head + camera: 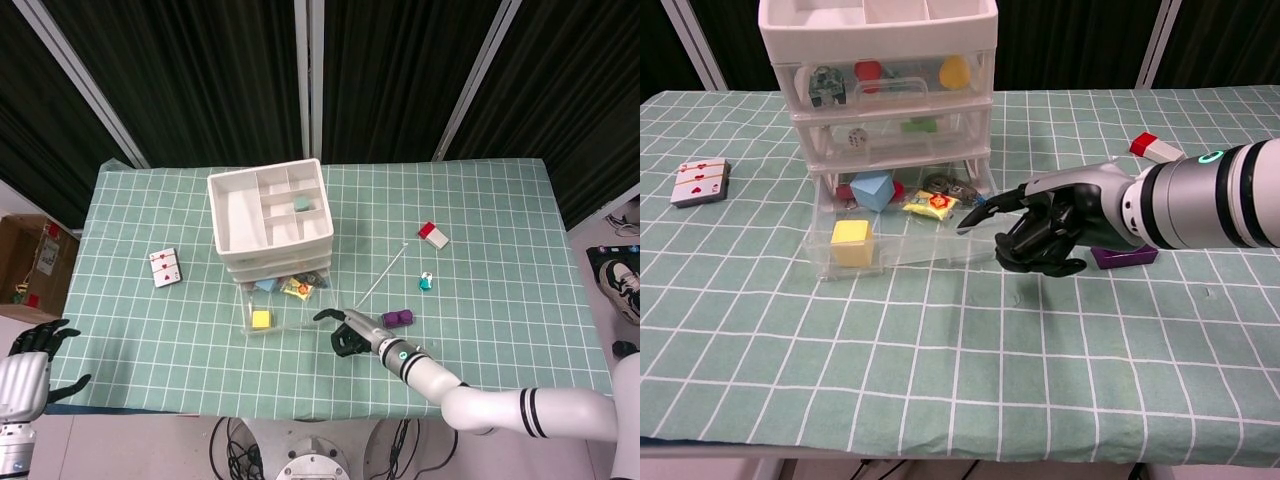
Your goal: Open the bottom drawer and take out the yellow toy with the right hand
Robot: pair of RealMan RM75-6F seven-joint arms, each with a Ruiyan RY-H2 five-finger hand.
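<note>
Yellow toy (852,243) lying in near-left corner of bottom drawer (902,248), drawer standing pulled out; right hand (1048,231) hovering at drawer's right front corner, fingers curled, one pointing, holding nothing; opening step seemingly done; next calling for reaching left into drawer, pinching toy.

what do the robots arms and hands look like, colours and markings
The right hand is black with a silver-grey back and dark fingers. Its forearm is glossy white-silver with black bands and a green ring light at the wrist. The left hand is also black-fingered, on a silver-grey wrist.
</note>
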